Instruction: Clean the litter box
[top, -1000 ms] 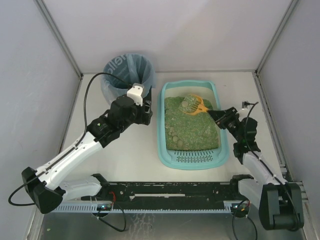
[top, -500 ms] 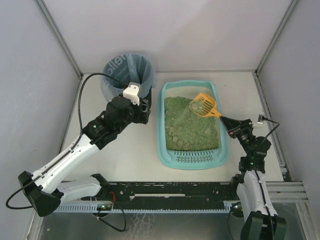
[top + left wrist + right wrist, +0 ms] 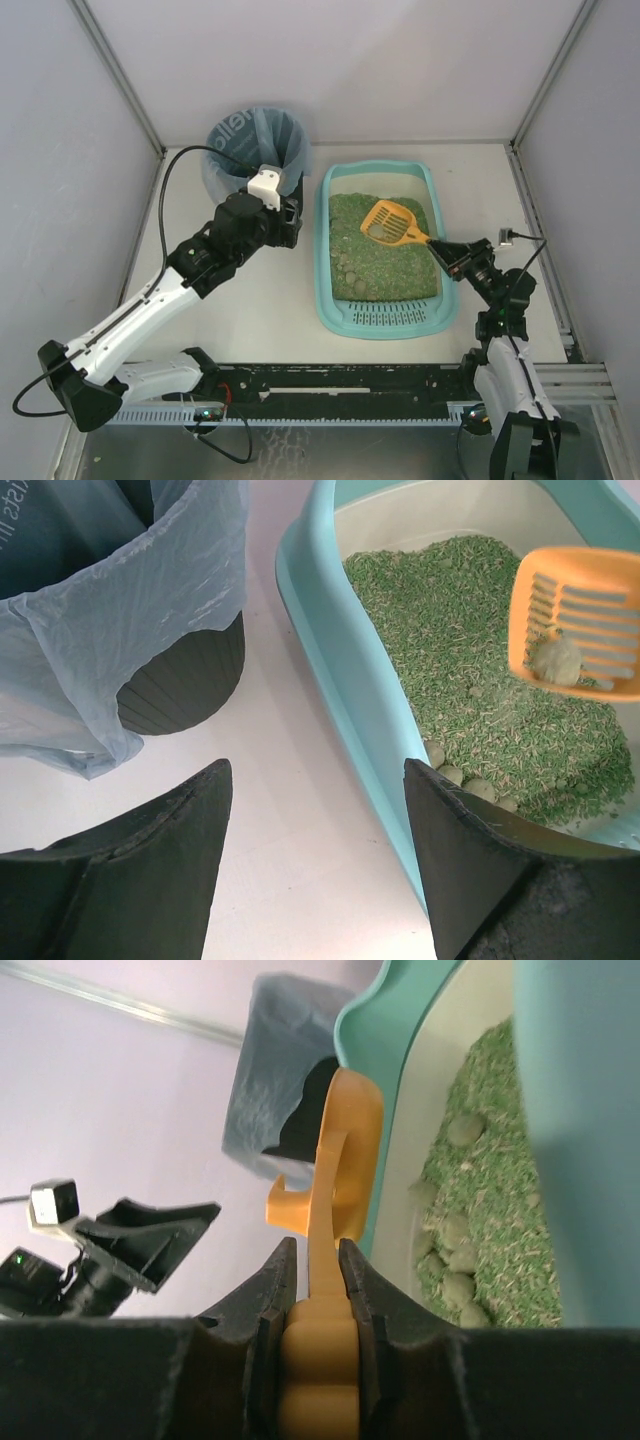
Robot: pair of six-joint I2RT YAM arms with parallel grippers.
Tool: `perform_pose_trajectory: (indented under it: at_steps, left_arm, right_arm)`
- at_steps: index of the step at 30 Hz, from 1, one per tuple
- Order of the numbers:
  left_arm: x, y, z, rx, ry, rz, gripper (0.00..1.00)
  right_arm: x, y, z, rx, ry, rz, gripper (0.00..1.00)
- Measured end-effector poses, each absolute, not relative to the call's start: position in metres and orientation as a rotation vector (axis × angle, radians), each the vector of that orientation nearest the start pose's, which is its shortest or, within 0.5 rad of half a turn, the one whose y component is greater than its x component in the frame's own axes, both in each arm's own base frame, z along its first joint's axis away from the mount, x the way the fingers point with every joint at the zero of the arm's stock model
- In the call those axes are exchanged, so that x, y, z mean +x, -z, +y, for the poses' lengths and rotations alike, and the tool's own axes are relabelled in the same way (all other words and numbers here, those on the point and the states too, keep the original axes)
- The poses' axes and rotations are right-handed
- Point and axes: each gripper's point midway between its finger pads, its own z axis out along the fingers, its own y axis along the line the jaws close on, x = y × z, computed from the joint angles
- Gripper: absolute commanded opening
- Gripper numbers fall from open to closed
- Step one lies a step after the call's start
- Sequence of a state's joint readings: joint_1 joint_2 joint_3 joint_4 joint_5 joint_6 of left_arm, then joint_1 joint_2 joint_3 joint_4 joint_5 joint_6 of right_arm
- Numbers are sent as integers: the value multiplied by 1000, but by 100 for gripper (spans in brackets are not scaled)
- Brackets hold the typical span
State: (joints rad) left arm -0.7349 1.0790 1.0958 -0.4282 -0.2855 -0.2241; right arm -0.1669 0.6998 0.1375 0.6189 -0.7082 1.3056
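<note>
Orange and slotted, the scoop is clamped by its handle in the right pincer. Ahead of the tips, its bowl has risen from the litter and swung left, one pale clump aboard (sifted, I judge, ready for dumping). Beneath lies the smooth teal litter box. Beyond, the left pincer gapes empty beside the bag-lined bin.

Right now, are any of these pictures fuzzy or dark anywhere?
Top external view: sharp and evenly lit, no glare. Left wrist view: the left tool looks dark up close, and the clump in the scoop is fuzzy. Right wrist view: the litter box wall nearest the lens is a smooth teal blur, and the picture is tipped sideways.
</note>
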Motion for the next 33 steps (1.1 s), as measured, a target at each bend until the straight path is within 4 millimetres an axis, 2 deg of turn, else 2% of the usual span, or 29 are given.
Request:
perform_pose_trajectory:
  at_steps: [4, 8, 12, 17, 21, 26, 30, 33]
  left_arm:
    - [286, -272, -204, 322, 340, 1962, 74]
    - [286, -272, -204, 322, 339, 1962, 73]
    - [286, -272, -204, 322, 339, 1962, 74]
    - [287, -272, -203, 317, 333, 1962, 74]
    - [287, -272, -203, 317, 332, 1962, 74]
    - [287, -272, -203, 317, 332, 1962, 74]
    - [287, -272, -202, 314, 328, 1961, 74]
    - [288, -273, -201, 310, 323, 1960, 74]
  right_arm:
    - [263, -205, 92, 653, -1384, 1572, 0]
    - [259, -201, 106, 603, -1416, 1626, 0]
    - [262, -198, 96, 653, -1392, 1619, 0]
    - [259, -196, 107, 611, -1427, 1667, 0]
    - [263, -196, 97, 655, -1398, 1637, 0]
    - [257, -198, 114, 580, -1442, 1685, 0]
    - [262, -201, 102, 613, -1405, 1650, 0]
    - [261, -201, 113, 575, -1441, 1688, 0]
